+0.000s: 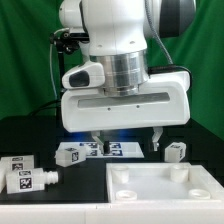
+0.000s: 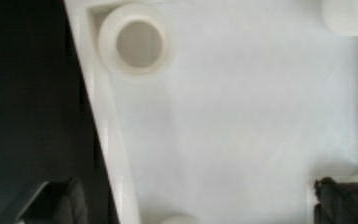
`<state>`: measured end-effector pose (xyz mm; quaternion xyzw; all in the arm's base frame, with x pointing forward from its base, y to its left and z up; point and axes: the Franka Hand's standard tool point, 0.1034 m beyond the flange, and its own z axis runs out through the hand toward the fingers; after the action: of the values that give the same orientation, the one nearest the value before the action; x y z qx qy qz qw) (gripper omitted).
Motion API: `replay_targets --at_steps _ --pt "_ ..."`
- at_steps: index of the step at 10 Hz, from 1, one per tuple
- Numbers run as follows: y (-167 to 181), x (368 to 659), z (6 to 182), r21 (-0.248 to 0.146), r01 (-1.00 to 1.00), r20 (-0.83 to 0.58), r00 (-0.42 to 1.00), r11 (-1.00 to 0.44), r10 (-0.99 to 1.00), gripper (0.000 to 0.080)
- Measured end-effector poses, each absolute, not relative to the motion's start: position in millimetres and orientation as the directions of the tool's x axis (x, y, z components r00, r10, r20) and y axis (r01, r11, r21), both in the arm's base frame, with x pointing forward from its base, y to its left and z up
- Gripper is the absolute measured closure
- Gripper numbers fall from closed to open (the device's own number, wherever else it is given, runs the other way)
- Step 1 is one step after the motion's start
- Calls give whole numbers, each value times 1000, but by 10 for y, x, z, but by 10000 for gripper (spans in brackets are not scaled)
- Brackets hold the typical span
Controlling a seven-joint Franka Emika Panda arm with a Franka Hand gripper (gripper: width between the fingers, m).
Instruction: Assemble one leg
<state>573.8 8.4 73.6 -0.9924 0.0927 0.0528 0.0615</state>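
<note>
Hand (image 1: 126, 146): released, fingers wide apart, above slab (image 1: 160, 190).
Slab: white, round socket (image 2: 137, 45), on table (image 1: 70, 206).
Legs (image 1: 26, 181): tagged, loose on table, three at the exterior view's left, one at its right.

I see four small white legs, each a short post with black-and-white square tags.
- Two lie on side at exterior view's left: far-left leg (image 1: 14, 163), and near-left leg (image 1: 30, 182) just beside it, nearer to camera.
- Middle leg (image 1: 72, 153) lies farther back, toward centre.
- Right leg (image 1: 175, 150) sits at exterior view's right, well apart from the other three.
</note>
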Motion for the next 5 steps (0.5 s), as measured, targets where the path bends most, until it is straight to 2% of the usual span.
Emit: replay_targets --at_steps 3,4,5 --pt "119 5704 718 -108 -271 -142 956 -956 -255 150" --pt "245 5607 718 -85 -429 -198 892 -899 -407 150" --pt "415 5519 733 -63 -503 -215 850 -862 -481 150"
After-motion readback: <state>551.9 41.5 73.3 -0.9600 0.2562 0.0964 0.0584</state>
